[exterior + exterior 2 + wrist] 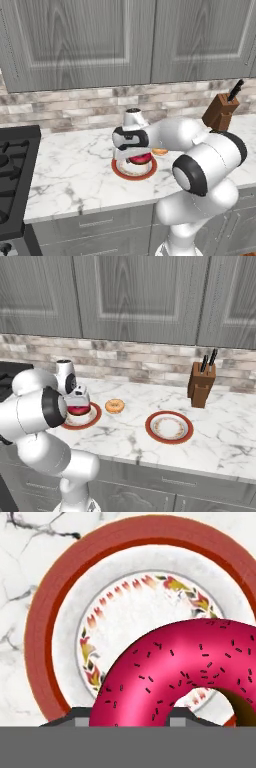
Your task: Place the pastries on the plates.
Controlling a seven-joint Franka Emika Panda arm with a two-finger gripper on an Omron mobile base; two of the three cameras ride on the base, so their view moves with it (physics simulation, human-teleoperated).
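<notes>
Here, my claw (79, 404) hangs over the nearer plate (120, 172), seemingly pinching the pink doughnut (175, 672) by its ring; I cannot confirm that. It looks soft, light, easily dented. Beyond sit the plain doughnut (115, 405) on the bench (220, 426) and the second plate (169, 427).

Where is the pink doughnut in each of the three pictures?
Left base view: the pink doughnut is just below the middle, over a red-rimmed plate, under the hand.
Right base view: it is at the left, partly behind the arm.
Hand view: it is big, at the lower right.
Shared landmark: that plate under it.
</notes>
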